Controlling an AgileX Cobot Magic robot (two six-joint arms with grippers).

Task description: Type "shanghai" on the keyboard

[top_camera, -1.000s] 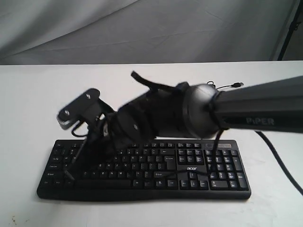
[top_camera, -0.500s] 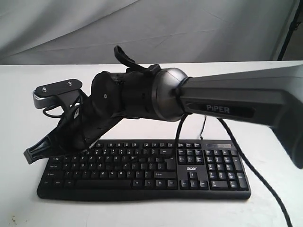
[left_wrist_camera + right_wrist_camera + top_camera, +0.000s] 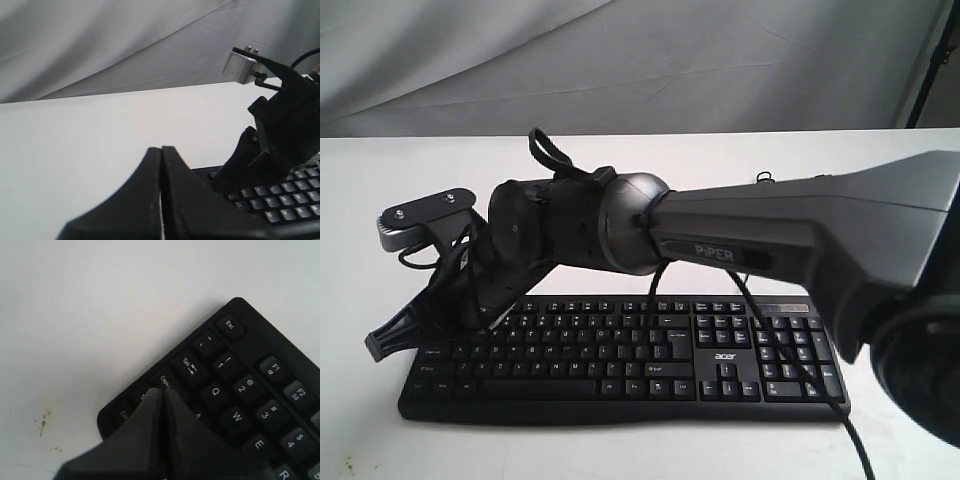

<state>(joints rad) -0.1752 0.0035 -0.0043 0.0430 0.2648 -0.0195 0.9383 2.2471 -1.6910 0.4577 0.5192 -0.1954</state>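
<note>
The black keyboard (image 3: 620, 362) lies flat along the near edge of the white table (image 3: 740, 160). Its number pad and small white logo are toward the right, and its letter keys run off to the left.

The right arm (image 3: 790, 235) reaches in from the right and crosses over the middle of the keyboard. It slopes down so that the right gripper (image 3: 382, 346) ends at the keyboard's far left end. In the exterior view the tip sits just past the left edge of the keyboard and looks lifted a little above it. In the right wrist view the right gripper (image 3: 162, 392) points at the corner of the keyboard (image 3: 240, 385), with its tip over the Caps Lock key. Its two fingers (image 3: 142, 430) are pressed together with only a thin seam between them, and they hold nothing. I cannot tell whether the tip is touching a key or hanging just above one.

A small grey wrist camera (image 3: 420, 212) sticks out above this gripper. A thin black cable (image 3: 790, 350) trails from the arm across the right part of the keyboard.

The left gripper (image 3: 161, 150) does not show in the exterior view. Its own camera shows its fingers (image 3: 137, 195) closed flat against each other and gripping nothing. They are held over bare table beside the keyboard's left end, near the right arm's gripper.

Beyond the table hangs a creased grey cloth (image 3: 620, 60).
</note>
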